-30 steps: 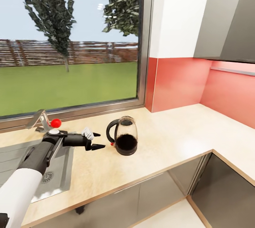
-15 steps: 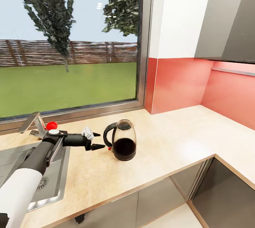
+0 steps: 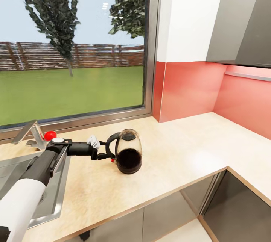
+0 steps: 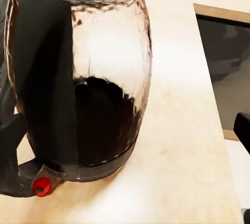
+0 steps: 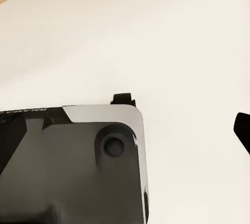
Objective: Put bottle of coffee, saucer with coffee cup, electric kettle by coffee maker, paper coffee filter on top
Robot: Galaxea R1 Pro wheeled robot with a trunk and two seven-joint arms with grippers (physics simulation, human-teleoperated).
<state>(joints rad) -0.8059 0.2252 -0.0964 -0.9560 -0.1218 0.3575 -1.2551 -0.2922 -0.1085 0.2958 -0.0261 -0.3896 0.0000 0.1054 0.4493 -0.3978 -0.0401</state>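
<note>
One gripper, the left gripper (image 3: 104,149), is spread wide at the electric kettle (image 3: 128,152) handle, so it can be grabbed.

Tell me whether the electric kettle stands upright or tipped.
Upright: the electric kettle rests base-down on the countertop, lid on top, handle facing the left gripper.

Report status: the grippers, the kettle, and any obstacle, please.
Left gripper open at the electric kettle handle. Kettle upright on countertop. Right gripper state unclear. Nothing blocks.
</note>
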